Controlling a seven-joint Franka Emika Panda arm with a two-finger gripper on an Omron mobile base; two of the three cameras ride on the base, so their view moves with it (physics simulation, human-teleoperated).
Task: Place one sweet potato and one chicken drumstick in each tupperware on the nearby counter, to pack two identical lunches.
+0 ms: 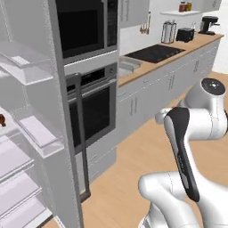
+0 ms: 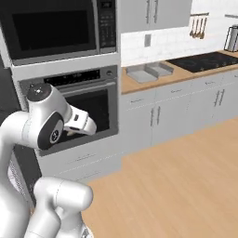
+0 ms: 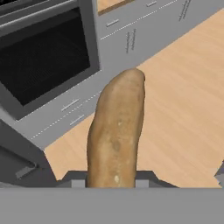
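The sweet potato (image 3: 116, 131) stands at the centre of the hand view, its lower end sunk between the gripper (image 3: 111, 180) at the bottom edge, its tapered tip pointing up the frame over the wood floor (image 3: 183, 100). The jaws are pinched on its thick end, probably so the long body sticks out ahead of the hand and can be lowered tip-first into a tray.

Behind it, at upper left of the hand view, is the dark oven door (image 3: 43, 57), so the hand is turned toward the oven wall rather than the counter.

In the right base view the two tubs (image 2: 148, 72) sit side by side at upper centre on the counter (image 2: 186, 76), just right of the oven column and well apart from the arm at lower left. Their insides look bare from here, though the angle is shallow. I judge this a carry step, with the base or arm yet to close on the counter.

In the left base view a drumstick (image 1: 2, 119) shows at the far left edge on an open fridge shelf (image 1: 26, 129), evidently the source of the food.
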